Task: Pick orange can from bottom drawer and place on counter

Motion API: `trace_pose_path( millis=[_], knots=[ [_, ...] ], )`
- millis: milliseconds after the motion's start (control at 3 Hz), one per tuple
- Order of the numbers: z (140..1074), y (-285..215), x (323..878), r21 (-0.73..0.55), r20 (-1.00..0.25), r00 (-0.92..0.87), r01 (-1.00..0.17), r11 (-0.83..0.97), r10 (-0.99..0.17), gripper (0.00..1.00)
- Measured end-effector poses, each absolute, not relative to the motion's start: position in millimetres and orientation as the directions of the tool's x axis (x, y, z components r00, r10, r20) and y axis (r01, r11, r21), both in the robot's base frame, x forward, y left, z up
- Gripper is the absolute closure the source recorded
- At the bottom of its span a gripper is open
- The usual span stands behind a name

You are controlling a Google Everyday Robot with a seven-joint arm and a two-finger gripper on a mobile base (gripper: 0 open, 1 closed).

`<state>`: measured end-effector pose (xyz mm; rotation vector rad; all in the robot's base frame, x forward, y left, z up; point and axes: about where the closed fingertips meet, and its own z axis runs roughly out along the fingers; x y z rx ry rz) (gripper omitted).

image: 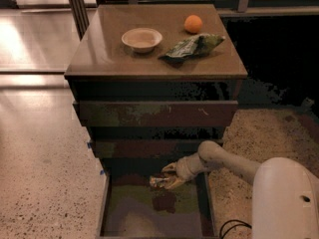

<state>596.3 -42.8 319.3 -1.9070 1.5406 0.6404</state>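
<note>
The bottom drawer (129, 218) stands pulled open at the foot of the dark cabinet, its greyish-brown floor showing. My gripper (168, 177) reaches in from the right, over the drawer's back half. It is shut on the orange can (159, 182), which lies sideways between the fingers, lifted a little above the drawer floor with its shadow below. The counter (109, 54) is the glossy brown cabinet top above.
On the counter stand a beige bowl (142, 39), a round orange fruit (193, 24) and a green foil snack bag (192, 46). Two narrower drawer fronts (154, 113) overhang the open drawer. My white arm (234, 163) and base (284, 203) fill the lower right. Speckled floor lies around.
</note>
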Motion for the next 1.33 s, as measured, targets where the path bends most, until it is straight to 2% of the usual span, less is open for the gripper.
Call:
trace_pose_path(
  millis=[333,667,1333],
  knots=[
    [352,-45,601,-0.175,-0.766,0.232,-0.973,-0.154,-0.599,1.0],
    [352,-45,601,-0.175,-0.766,0.232,-0.973,-0.154,-0.599,1.0],
    [441,-28,616,-0.276,-0.761,0.372,-0.927,-0.254,-0.531,1.0]
  ],
)
